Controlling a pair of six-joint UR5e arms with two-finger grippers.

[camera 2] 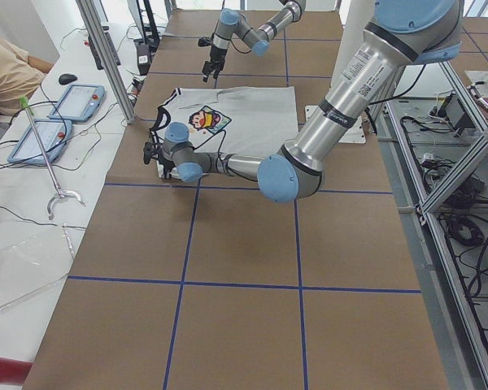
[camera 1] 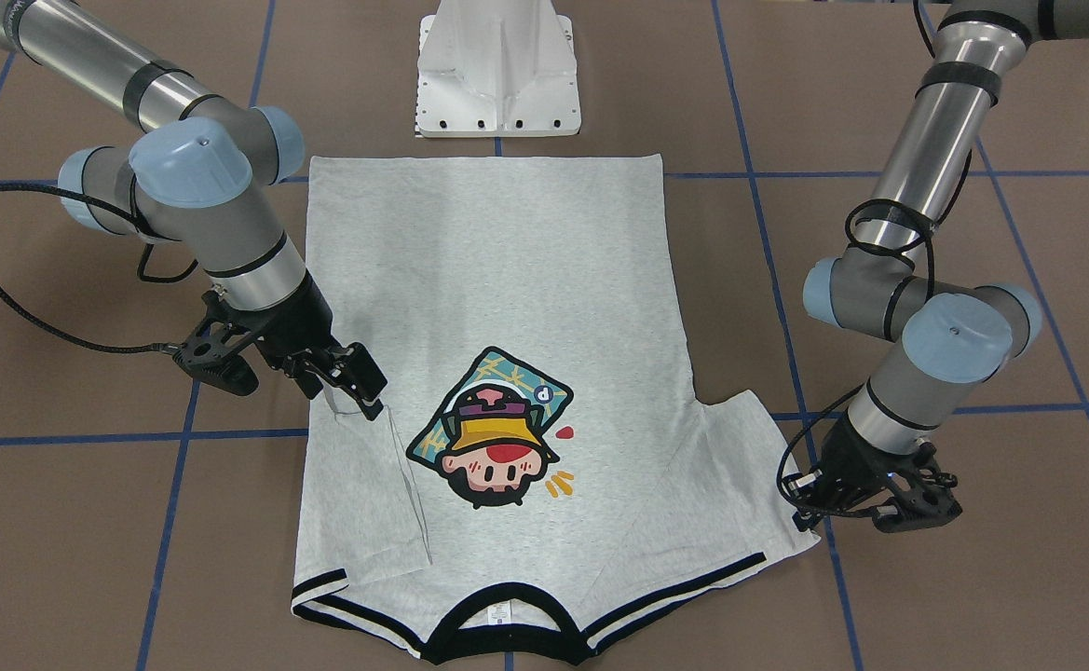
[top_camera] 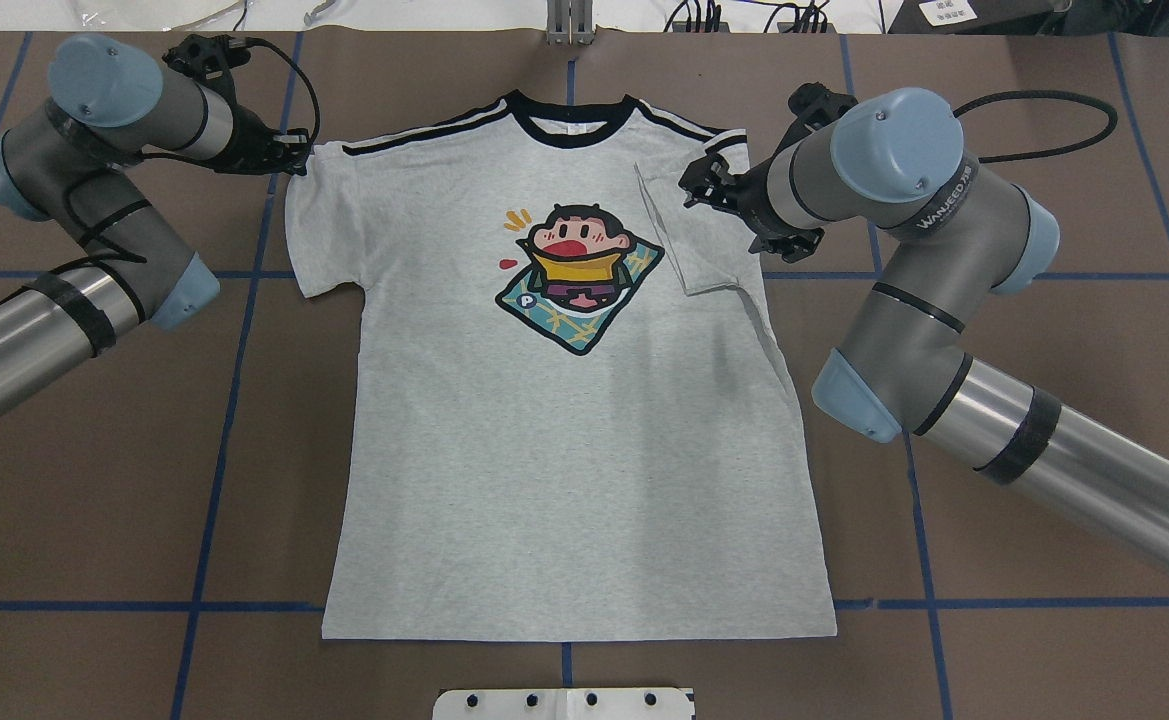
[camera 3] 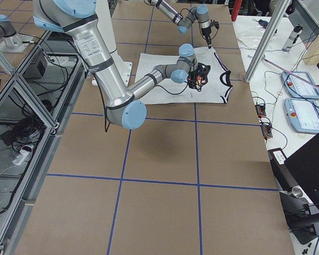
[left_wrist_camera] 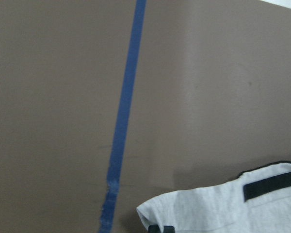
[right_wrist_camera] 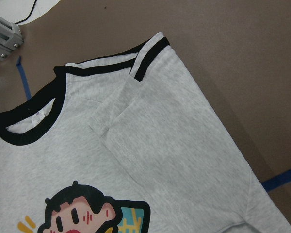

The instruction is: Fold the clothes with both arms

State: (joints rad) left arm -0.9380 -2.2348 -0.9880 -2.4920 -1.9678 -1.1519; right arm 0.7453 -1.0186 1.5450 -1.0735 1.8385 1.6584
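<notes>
T-shirt [top_camera: 564, 450] is lying flat and face up in the middle of the brown table [top_camera: 94, 450]. Going by the overhead view, the black collar [top_camera: 572, 118] is at 12 o'clock, the hem [top_camera: 579, 632] is at 6 o'clock near the white base [top_camera: 564, 703], and the cartoon print [top_camera: 579, 268] sits a bit above centre.

The right sleeve [top_camera: 699, 245] is folded in over the chest, so that side has a straight crease. The right gripper [top_camera: 694, 188] is right over that folded sleeve, at roughly 2 o'clock from the print and well above the fabric. The pincer is apart, not pinching cloth, and its wrist cam only shows the sleeve lying there with no fingers in shot.

The left sleeve [top_camera: 319, 230] is spread out flat. The left gripper [top_camera: 284, 158] is at the shirt's 10 o'clock corner, right at the outer end of the sleeve. Its jaws are closed on the cloth.
</notes>
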